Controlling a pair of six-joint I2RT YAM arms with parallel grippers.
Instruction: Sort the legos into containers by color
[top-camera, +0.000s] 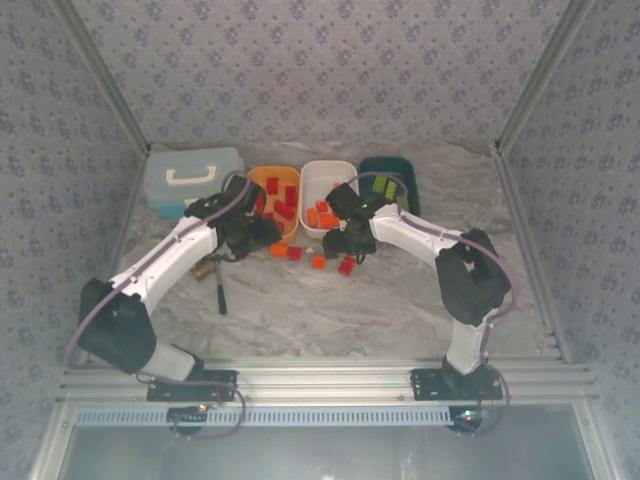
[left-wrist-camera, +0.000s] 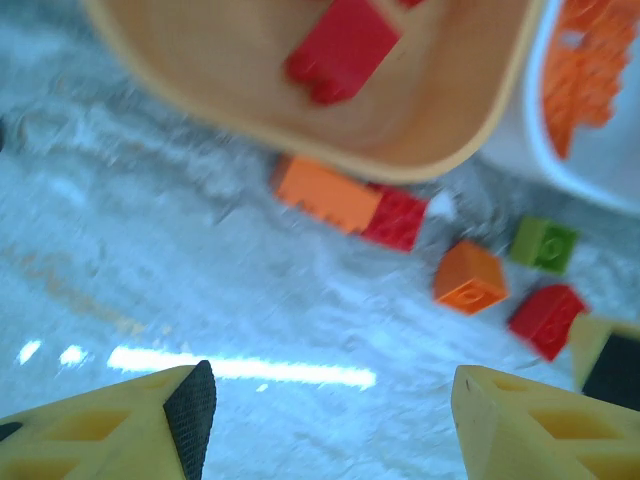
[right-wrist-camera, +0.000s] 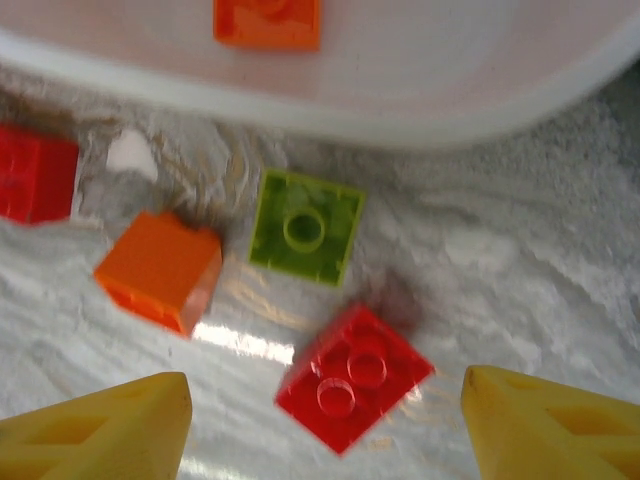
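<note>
Loose legos lie on the table in front of the trays: an orange brick (left-wrist-camera: 325, 195) touching a red one (left-wrist-camera: 398, 218), another orange brick (right-wrist-camera: 160, 270), a lime green brick (right-wrist-camera: 305, 228) and a red brick (right-wrist-camera: 352, 390). My right gripper (right-wrist-camera: 325, 420) is open, its fingers above the table near that red brick without touching it. My left gripper (left-wrist-camera: 325, 420) is open over bare table, just in front of the orange tray (left-wrist-camera: 430, 150), which holds red bricks (left-wrist-camera: 340, 50). The white tray (right-wrist-camera: 400, 125) holds orange bricks (right-wrist-camera: 267, 22). The teal tray (top-camera: 392, 178) holds green bricks.
A light blue case with a white handle (top-camera: 193, 178) stands left of the orange tray. A thin black tool (top-camera: 220, 290) lies on the table beside the left arm. The two grippers hover close together in front of the trays.
</note>
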